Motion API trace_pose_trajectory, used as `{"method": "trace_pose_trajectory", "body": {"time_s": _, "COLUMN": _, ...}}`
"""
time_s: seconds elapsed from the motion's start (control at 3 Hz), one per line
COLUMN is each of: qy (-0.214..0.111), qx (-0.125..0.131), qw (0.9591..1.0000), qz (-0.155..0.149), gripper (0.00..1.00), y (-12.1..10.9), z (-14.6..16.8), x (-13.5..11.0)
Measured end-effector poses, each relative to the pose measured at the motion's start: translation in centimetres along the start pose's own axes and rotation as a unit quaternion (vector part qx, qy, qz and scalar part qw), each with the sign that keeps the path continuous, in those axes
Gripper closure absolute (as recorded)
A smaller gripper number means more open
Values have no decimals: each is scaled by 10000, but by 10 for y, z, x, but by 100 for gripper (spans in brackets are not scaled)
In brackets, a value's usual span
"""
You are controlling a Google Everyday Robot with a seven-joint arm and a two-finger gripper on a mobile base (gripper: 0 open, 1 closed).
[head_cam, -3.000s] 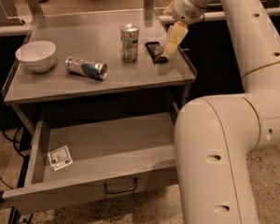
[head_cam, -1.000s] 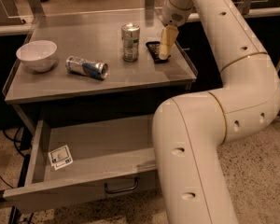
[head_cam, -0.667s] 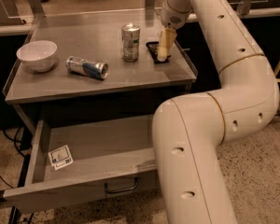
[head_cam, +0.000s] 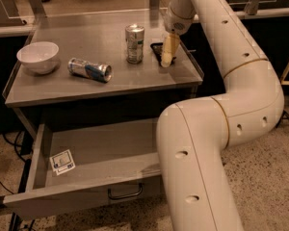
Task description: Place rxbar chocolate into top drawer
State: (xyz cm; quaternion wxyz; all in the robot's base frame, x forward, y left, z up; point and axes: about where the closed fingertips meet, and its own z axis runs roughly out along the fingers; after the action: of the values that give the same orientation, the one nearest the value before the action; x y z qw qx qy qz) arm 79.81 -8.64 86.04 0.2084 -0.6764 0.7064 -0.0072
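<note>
The rxbar chocolate (head_cam: 157, 50) is a small dark flat bar lying on the cart top near its right edge, just right of the upright can. My gripper (head_cam: 167, 57) points down onto the bar, its pale fingers (head_cam: 168, 49) covering most of it. The top drawer (head_cam: 86, 150) is pulled open below the cart top, grey, with a dark handle (head_cam: 125, 192) on its front and a white sticker (head_cam: 62, 161) inside at the left. My arm's large white links cover the drawer's right part.
An upright silver can (head_cam: 134, 43) stands close to the left of the bar. A silver-blue can (head_cam: 89, 70) lies on its side mid-table. A white bowl (head_cam: 37, 57) sits at the left. The cart top (head_cam: 86, 32) has a raised rim.
The gripper has come down from above the bar's right side onto the bar. The arm has swung in front of the drawer's right side. The cans and bowl have not moved.
</note>
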Motion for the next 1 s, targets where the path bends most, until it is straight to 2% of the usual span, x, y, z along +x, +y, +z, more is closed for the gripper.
{"method": "trace_pose_trajectory", "body": {"time_s": 0.33, "qy": 0, "qx": 0, "qw": 10000, "qz": 0, "gripper": 0, "y": 0, "z": 0, "x": 0}}
{"method": "trace_pose_trajectory", "body": {"time_s": 0.67, "qy": 68, "qx": -33, "qw": 9997, "qz": 242, "gripper": 0, "y": -1, "z": 15, "x": 21}}
{"method": "trace_pose_trajectory", "body": {"time_s": 1.0, "qy": 68, "qx": -32, "qw": 9997, "qz": 242, "gripper": 0, "y": -1, "z": 15, "x": 21}}
